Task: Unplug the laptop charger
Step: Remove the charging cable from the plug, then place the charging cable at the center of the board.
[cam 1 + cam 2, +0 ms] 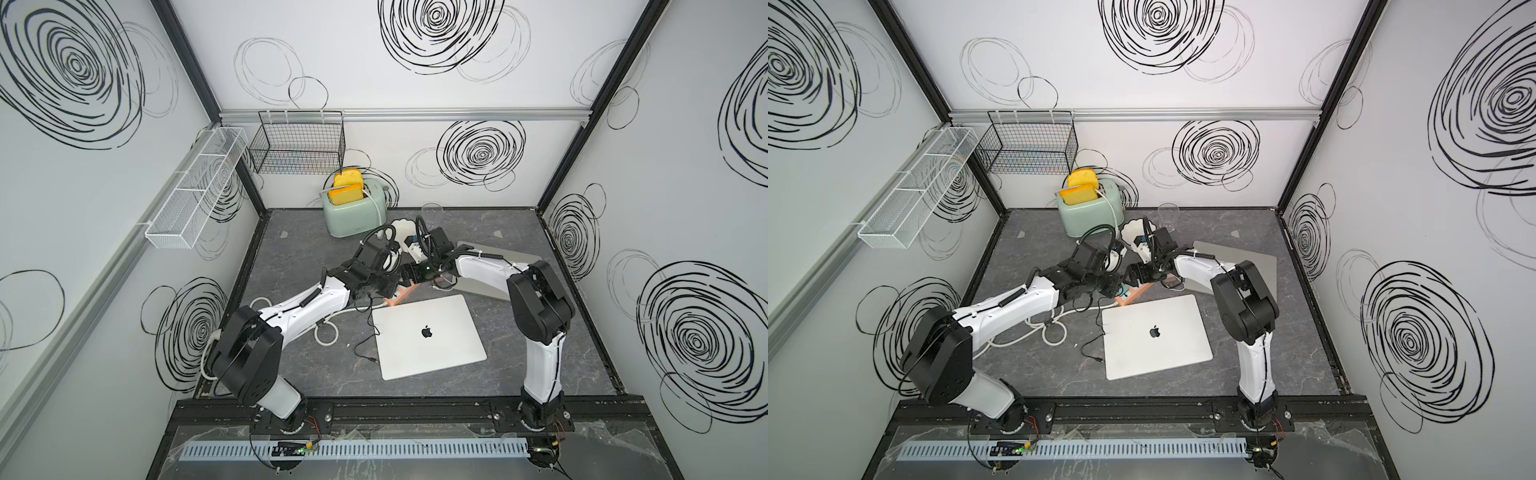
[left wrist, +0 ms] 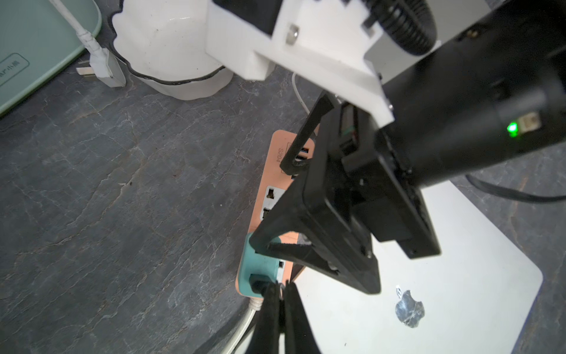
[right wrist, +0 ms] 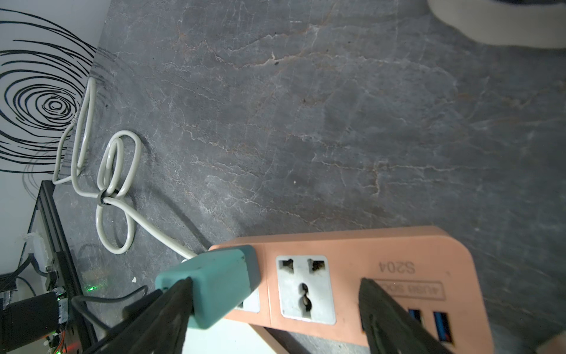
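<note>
In both top views my wrists cover most of the power strip (image 1: 400, 296) at eleven o'clock from the laptop (image 1: 428, 336); only its orange end shows. The white bowl (image 1: 404, 227) at twelve o'clock and the grey slab (image 1: 484, 291) at two o'clock sit partly behind my right arm. In the left wrist view my right gripper (image 2: 269, 207) covers part of the charger (image 2: 260, 266). My left gripper (image 2: 283, 289) runs off the picture's edge. Whether its pressed-together fingers pinch the black plug (image 2: 258, 282), I cannot tell.
</note>
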